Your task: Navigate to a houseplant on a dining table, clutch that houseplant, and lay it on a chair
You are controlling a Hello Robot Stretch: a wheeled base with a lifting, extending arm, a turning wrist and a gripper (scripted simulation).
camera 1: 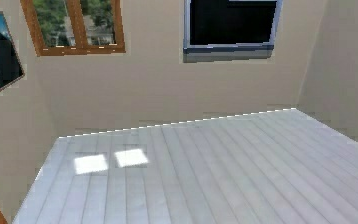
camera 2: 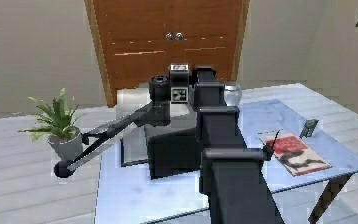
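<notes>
In the arm side view a houseplant point(camera 2: 55, 120) with green leaves in a grey pot hangs at the left, past the pale blue glass dining table's point(camera 2: 247, 125) left edge, with plank floor behind it. My dark arm point(camera 2: 222, 140) rises from the bottom edge. From the gripper body two thin fingers point(camera 2: 107, 140) slant down to the left and end at the pot. The gripper point(camera 2: 63, 166) holds the houseplant clear of the table and floor.
On the table lie a dark box point(camera 2: 172, 150), a red magazine point(camera 2: 292, 152) and a small dark item point(camera 2: 310, 127). A wooden double door point(camera 2: 172, 40) stands behind. The forward view has bare plank floor point(camera 1: 207, 170), a wood-framed window point(camera 1: 72, 25), a dark window point(camera 1: 232, 25) and a wall picture point(camera 1: 2, 60).
</notes>
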